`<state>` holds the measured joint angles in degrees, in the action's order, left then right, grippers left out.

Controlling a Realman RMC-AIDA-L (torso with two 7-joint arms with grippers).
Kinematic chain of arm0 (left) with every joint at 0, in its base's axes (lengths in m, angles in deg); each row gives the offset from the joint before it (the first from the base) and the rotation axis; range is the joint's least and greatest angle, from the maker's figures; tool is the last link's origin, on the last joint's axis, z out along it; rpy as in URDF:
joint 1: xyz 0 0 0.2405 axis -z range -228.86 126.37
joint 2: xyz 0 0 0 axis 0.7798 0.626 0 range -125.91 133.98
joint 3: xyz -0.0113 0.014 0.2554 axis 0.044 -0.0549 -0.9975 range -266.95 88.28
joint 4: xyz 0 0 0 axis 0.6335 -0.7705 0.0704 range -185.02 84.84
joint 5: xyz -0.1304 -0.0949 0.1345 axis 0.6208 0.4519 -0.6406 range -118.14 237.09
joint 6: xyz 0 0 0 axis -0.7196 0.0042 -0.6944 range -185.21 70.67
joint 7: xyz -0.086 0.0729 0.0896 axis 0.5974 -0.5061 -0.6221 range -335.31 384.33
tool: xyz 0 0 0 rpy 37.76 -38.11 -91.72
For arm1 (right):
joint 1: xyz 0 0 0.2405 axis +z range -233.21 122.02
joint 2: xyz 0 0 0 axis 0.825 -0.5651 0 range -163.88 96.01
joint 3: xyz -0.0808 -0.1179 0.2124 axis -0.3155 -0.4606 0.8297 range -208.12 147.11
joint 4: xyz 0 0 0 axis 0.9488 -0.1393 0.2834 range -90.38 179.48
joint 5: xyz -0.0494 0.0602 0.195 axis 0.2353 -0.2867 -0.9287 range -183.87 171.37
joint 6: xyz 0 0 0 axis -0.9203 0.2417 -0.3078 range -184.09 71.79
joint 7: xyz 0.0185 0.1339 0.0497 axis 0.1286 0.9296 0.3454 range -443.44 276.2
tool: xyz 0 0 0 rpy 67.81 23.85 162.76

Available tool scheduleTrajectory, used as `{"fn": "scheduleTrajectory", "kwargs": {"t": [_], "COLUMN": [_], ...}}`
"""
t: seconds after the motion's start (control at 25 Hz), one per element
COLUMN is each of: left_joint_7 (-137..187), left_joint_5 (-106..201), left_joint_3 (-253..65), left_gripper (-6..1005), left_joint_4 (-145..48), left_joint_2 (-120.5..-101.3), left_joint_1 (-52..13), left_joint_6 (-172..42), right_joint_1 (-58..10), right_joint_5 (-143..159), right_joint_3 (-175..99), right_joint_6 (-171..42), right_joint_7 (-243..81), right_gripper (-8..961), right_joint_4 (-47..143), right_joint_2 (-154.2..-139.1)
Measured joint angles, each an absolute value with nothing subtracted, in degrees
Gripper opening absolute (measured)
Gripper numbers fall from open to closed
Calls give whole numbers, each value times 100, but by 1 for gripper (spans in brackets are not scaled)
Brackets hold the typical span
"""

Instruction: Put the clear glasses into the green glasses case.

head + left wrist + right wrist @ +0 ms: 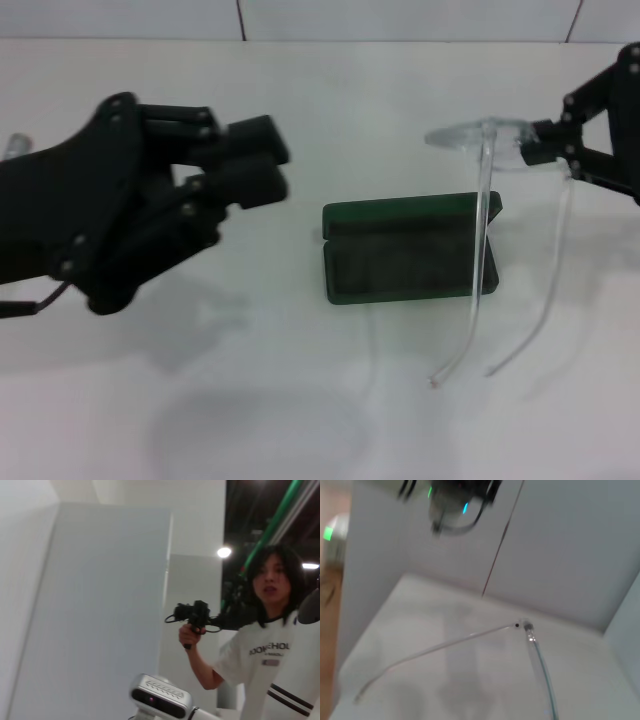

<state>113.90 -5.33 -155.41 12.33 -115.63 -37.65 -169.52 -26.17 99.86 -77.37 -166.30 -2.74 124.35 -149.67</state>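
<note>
Bright even light, soft faint shadows, wrist views perhaps motion-blurred.

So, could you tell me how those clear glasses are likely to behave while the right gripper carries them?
The clear glasses hang from the right gripper by the front alone, so they are probably light. Their long thin arms trail unfolded over the open green case and may flex, swing or snag on it. Smooth clear plastic could slip in a light pinch.

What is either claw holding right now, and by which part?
The right claw holds the transparent plastic glasses by the lens front, temple arms hanging down. The left claw holds nothing.
</note>
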Motion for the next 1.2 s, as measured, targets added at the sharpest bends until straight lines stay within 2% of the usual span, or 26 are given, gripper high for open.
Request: {"fn": "scheduleTrajectory", "kwargs": {"t": [0.24, 0.56, 0.88, 1.2], "left_joint_7": [11346, 11051, 10734, 10132], "left_joint_5": [-740, -886, -919, -948], "left_joint_3": [-15589, -15660, -15902, -15903], "left_gripper": [152, 153, 153, 152], "left_joint_4": [817, 282, -22, -385], "left_joint_2": [-11558, -11571, -11587, -11563], "left_joint_1": [-3329, -2900, -2814, -2869], "left_joint_6": [-16922, -16908, -16548, -16167], "right_joint_1": [-2624, -2203, -1735, -1741], "right_joint_5": [8867, 8522, 8338, 8062], "right_joint_3": [-7927, -8677, -8994, -9110], "right_joint_6": [-16279, -15524, -15401, -15421], "right_joint_7": [-724, -1207, -1547, -1614], "right_gripper": [53, 54, 54, 54], "right_joint_4": [11156, 10000, 9191, 9116], "right_joint_2": [-14979, -14980, -14994, -14992]}}
